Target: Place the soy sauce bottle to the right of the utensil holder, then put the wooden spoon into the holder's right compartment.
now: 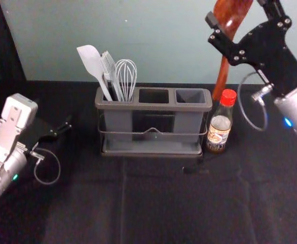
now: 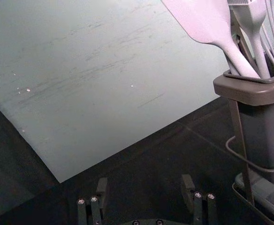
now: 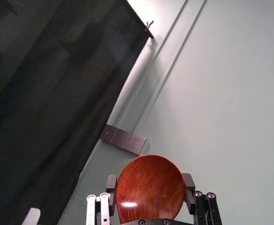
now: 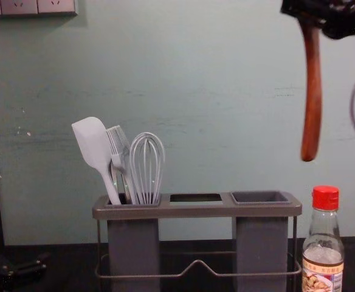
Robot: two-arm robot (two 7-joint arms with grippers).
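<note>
Spoon point(image 1: 223, 71) hangs handle-down, bowl pinched in the right claw point(image 1: 233, 16); below that claw stands the soy sauce bottle point(image 1: 220, 126), just right of the utensil holder point(image 1: 153, 106). The left claw point(image 1: 64, 127) is spread, left of the holder.

Head view downward, chest view level

We see glossy, grained wood on the spoon point(image 3: 151, 187). The bottle point(image 4: 323, 228) looks like clear, shiny glass, its cap point(image 4: 325, 198) smooth plastic, its label point(image 4: 314, 267) paper-like. We find the holder point(image 4: 196, 212) smooth, plastic-looking, the spatula point(image 4: 91, 140) matt, and the cloth point(image 1: 87, 213) matt and creased.
</note>
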